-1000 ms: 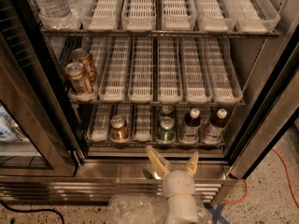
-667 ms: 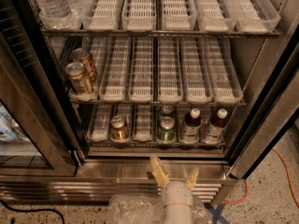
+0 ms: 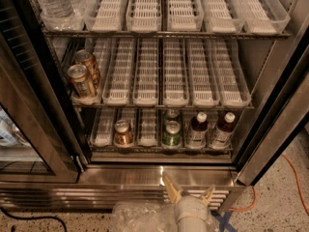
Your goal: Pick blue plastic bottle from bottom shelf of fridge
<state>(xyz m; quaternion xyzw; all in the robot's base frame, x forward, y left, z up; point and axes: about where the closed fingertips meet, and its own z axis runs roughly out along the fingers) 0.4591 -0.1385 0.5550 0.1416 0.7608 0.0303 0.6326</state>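
The fridge (image 3: 159,175) stands open in front of me. Its bottom shelf (image 3: 147,129) carries a brown can (image 3: 123,132), two green cans (image 3: 171,133) and two dark bottles with white caps (image 3: 197,129) (image 3: 223,128) in its right lanes. No blue plastic bottle shows on it. My gripper (image 3: 188,182) is at the bottom centre, in front of the steel base and below the shelf. It is open and empty, with both tan fingers (image 3: 171,188) pointing up at the fridge.
Two cans (image 3: 82,79) lie on the middle shelf at left. Clear water bottles (image 3: 53,1) stand at top left. The glass door (image 3: 29,129) hangs open on the left. Crumpled clear plastic (image 3: 140,216) lies behind my arm. An orange cable (image 3: 295,178) lies on the floor at right.
My gripper has dropped lower in the view, drawing back from the bottom shelf toward the steel base. It stays open. Nothing on the shelves has moved.
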